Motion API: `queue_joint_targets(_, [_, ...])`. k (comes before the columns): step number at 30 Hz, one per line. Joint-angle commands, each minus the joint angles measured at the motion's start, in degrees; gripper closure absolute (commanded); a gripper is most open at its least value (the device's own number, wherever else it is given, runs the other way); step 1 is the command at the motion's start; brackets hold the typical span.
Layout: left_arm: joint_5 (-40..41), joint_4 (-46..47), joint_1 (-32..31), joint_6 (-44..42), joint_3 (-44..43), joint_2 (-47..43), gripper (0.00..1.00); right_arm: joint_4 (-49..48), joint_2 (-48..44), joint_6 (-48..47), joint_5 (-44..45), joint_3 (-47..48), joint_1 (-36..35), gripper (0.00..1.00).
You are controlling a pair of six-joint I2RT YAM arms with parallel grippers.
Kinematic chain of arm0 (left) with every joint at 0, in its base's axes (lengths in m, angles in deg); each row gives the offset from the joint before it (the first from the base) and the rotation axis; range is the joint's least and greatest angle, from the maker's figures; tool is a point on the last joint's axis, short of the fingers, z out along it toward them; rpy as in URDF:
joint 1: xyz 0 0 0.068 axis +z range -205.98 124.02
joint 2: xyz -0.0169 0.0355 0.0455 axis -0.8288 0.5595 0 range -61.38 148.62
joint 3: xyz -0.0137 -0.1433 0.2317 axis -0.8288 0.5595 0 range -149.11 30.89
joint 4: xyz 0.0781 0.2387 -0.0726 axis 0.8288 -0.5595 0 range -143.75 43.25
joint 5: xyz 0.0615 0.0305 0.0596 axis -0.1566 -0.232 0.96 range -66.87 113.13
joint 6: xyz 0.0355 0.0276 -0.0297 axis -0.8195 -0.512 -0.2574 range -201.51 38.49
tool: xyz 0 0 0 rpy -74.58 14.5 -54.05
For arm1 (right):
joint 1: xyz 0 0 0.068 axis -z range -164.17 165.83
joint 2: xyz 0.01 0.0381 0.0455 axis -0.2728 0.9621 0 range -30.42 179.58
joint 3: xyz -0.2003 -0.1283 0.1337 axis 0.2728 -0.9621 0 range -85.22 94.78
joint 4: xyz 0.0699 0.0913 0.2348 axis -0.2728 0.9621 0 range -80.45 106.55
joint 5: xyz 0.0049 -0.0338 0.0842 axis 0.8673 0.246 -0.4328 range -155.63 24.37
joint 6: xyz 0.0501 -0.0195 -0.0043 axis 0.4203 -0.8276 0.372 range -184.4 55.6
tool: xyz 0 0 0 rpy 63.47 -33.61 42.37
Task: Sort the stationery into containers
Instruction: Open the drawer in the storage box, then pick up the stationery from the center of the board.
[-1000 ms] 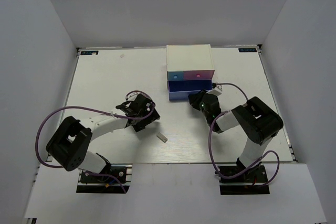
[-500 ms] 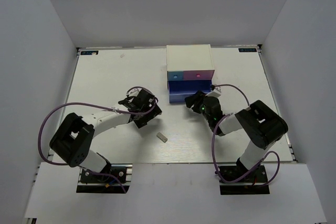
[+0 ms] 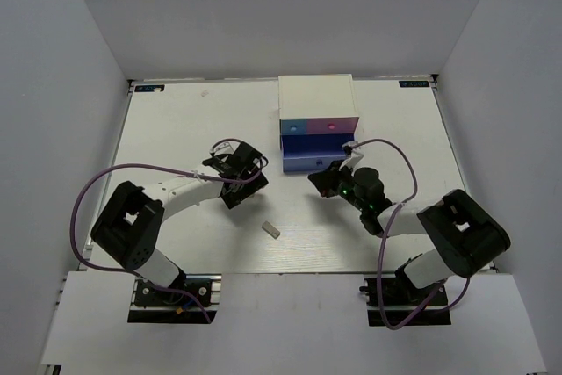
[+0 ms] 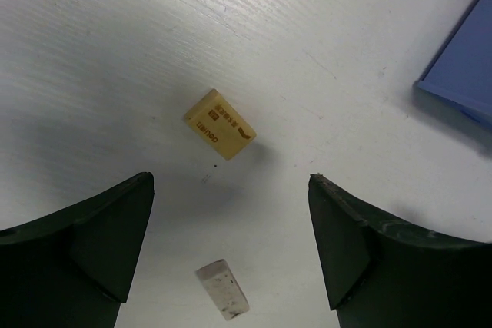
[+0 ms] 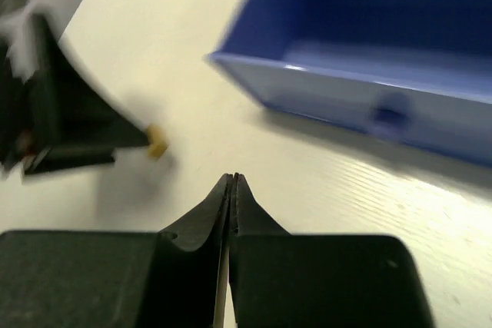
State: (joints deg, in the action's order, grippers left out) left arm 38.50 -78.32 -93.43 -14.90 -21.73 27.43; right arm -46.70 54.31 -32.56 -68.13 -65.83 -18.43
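Note:
A white drawer unit [image 3: 316, 97] stands at the back, with a light blue drawer [image 3: 292, 128] and a pink drawer [image 3: 332, 126] closed. The purple-blue drawer [image 3: 303, 161] is pulled open; it also shows in the right wrist view [image 5: 361, 44]. My left gripper [image 3: 239, 189] is open and empty, its jaws [image 4: 231, 182] hovering over a tan eraser [image 4: 220, 124] and a greyish-white eraser [image 4: 223, 289] on the table. My right gripper [image 5: 232, 179] is shut and empty, low over the table in front of the open drawer, also seen from above [image 3: 314, 178]. The tan eraser [image 5: 157, 144] lies to its left.
The greyish-white eraser [image 3: 272, 229] lies alone on the white table [image 3: 176, 129], near the front. White walls enclose the table on three sides. Purple cables loop beside both arms. No markers show.
My right gripper has drawn back from the open drawer's front towards the near side. My left gripper has shifted slightly farther. The erasers have not moved.

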Motion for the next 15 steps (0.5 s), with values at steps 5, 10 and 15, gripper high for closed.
queue_joint_targets(5, [3.1, -1.7, 0.3, -2.6, -1.9, 0.6, 0.24, 0.9, -4.7, -27.5, -39.6, 5.6, 0.2, 1.0])
queue_joint_targets(10, [3.1, -2.8, 0.3, -0.8, -4.2, 2.7, 0.32, 25.4, -5.0, -36.1, -49.7, 16.7, 2.3, 1.0])
queue_joint_targets(15, [4.1, -4.7, 0.3, 1.1, -6.3, 4.6, 0.54, 31.1, -7.6, -45.2, -37.1, 18.6, 3.5, 0.09])
